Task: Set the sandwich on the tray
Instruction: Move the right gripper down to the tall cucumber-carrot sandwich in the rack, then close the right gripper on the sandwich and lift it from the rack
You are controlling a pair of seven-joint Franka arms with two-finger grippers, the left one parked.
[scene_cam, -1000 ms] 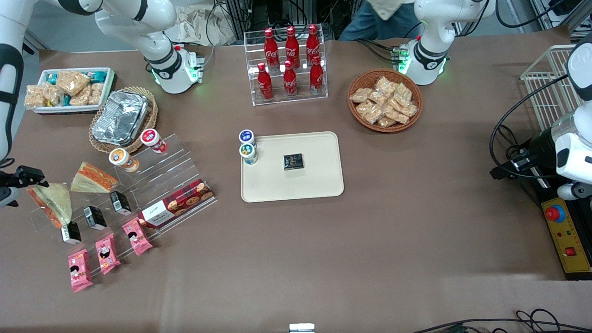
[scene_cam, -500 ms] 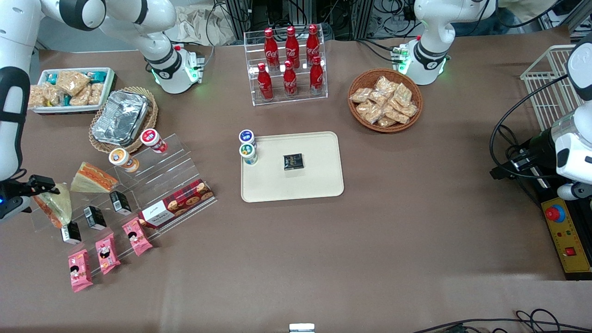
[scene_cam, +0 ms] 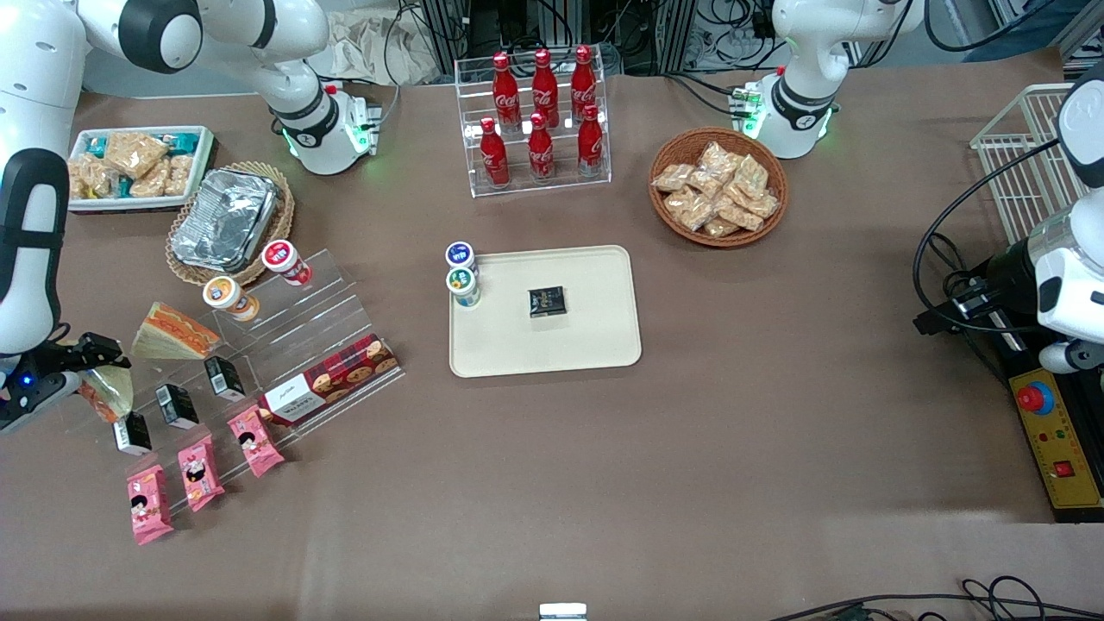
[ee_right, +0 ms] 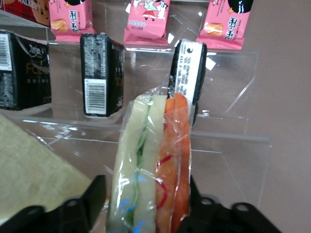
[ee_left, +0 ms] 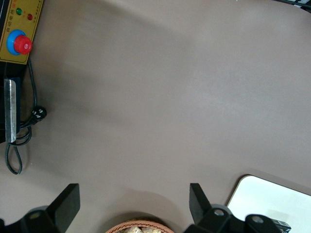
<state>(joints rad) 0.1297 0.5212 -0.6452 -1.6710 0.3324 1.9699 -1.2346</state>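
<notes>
Right wrist view shows the sandwich (ee_right: 153,165) standing on its edge between the two black fingers (ee_right: 92,199) of the gripper (ee_right: 146,204). The fingers are spread about as wide as the sandwich and sit close on both sides, but I cannot tell if they squeeze it. The sandwich sits on the clear plastic step shelf (scene_cam: 285,341), toward the working arm's end of the table, near small black boxes (ee_right: 102,75). The cream tray (scene_cam: 595,345) is well apart.

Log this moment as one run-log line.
phase: grasping | gripper: open, straddling sandwich on acrylic stand | tray: no sandwich yet
</notes>
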